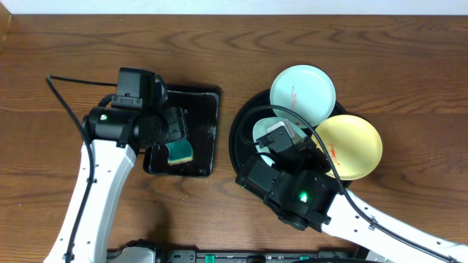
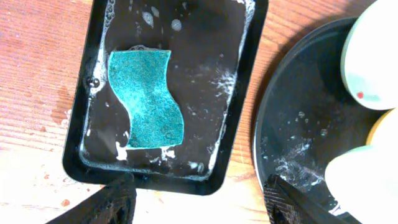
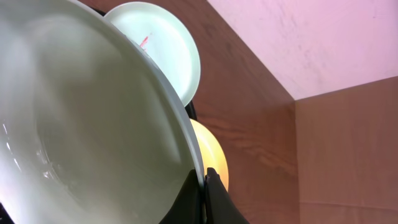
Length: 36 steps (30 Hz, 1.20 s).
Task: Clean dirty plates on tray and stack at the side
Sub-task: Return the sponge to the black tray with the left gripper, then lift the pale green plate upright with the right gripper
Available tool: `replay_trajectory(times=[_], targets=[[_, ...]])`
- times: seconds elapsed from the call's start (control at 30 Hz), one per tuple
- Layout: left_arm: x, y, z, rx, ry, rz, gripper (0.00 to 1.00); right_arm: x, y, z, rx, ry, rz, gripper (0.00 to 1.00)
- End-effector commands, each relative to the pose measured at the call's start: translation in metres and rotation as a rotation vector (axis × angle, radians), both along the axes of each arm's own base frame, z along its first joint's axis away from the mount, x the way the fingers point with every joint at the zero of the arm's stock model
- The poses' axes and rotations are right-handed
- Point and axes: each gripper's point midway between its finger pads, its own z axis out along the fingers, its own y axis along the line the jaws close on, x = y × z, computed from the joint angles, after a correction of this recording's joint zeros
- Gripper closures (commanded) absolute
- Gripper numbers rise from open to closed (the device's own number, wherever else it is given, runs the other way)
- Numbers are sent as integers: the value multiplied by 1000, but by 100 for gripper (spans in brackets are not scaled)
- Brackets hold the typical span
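My right gripper (image 1: pixel 284 140) (image 3: pixel 204 180) is shut on the rim of a pale blue-white plate (image 1: pixel 263 131) (image 3: pixel 81 124) and holds it tilted over the round black tray (image 1: pixel 243 120) (image 2: pixel 292 124). A second pale blue-white plate (image 1: pixel 303 91) (image 3: pixel 165 50) with a red smear leans on the tray's far rim. The pale yellow plate (image 1: pixel 349 146) (image 3: pixel 212 152) lies at the tray's right edge. My left gripper (image 1: pixel 167 128) (image 2: pixel 199 205) is open and empty, above a rectangular tray.
A smaller rectangular black tray (image 1: pixel 205 135) (image 2: pixel 242 93), wet and soapy, lies left of the round tray and holds a teal sponge (image 1: pixel 179 152) (image 2: pixel 146 99). Bare wooden table lies around both trays.
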Motion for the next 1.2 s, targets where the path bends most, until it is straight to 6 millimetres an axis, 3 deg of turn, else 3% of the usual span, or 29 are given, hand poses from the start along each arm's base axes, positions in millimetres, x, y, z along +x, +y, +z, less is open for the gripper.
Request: replay_trajectory(times=[0.0,0.37,0.4,1.17], targets=[[3,0,10,-3,-28,-14,31,4,0,24,-9,-88,-8,99],[3,0,10,-3,-28,-14,28,7,5,44,5,-122,3,99],[3,0,10,-3,-28,-14,21,7,6,45,-4,-120,9,99],[3,0,10,-3,-28,-14,18,7,5,46,-38,-111,25,99]])
